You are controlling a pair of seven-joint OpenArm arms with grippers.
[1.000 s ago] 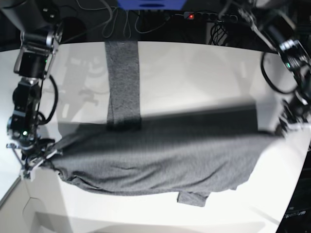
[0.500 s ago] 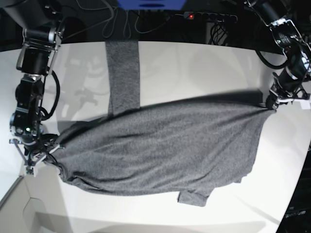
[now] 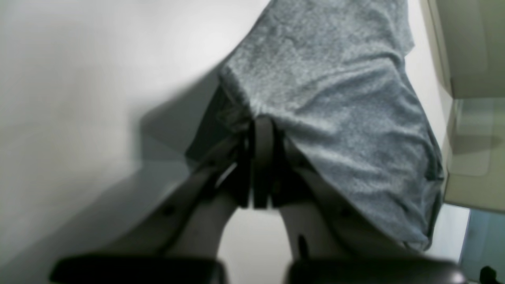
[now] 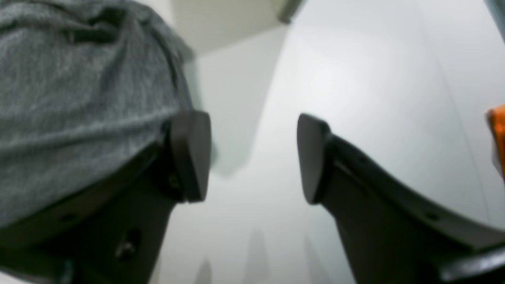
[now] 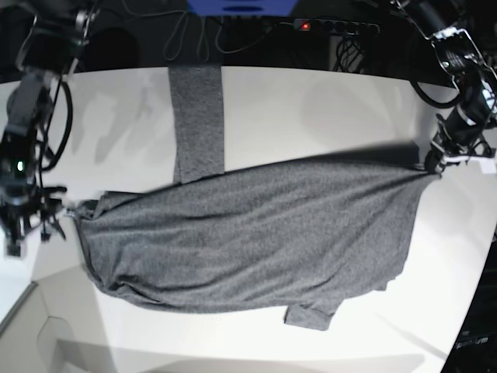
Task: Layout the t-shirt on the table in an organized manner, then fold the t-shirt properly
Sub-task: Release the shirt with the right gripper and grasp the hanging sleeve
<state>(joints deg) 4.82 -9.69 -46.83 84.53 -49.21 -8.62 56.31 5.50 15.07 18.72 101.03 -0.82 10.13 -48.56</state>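
Note:
The dark grey t-shirt [image 5: 248, 237] lies spread sideways across the white table [image 5: 326, 105], with a sleeve [image 5: 309, 317] poking out at the front. My left gripper [image 5: 433, 165] is shut on the shirt's right corner and holds it a little above the table. Up close, its fingers [image 3: 260, 134] pinch the t-shirt [image 3: 335, 98]. My right gripper [image 5: 35, 221] stands open just left of the shirt's left corner. In its wrist view the gripper [image 4: 250, 157] has nothing between the fingers, and the t-shirt [image 4: 79, 98] bunches beside the left pad [image 4: 191, 154].
A long grey fabric strip [image 5: 196, 116] runs from the far table edge down to the shirt. A power strip [image 5: 326, 26] and cables sit behind the table. The table's front-left edge [image 5: 23, 307] is close to my right arm. An orange object [image 4: 498, 134] shows at the right.
My right gripper has opened and let go of the shirt's left corner, drawing back to the left. My left gripper moved its corner toward the far side, then held still.

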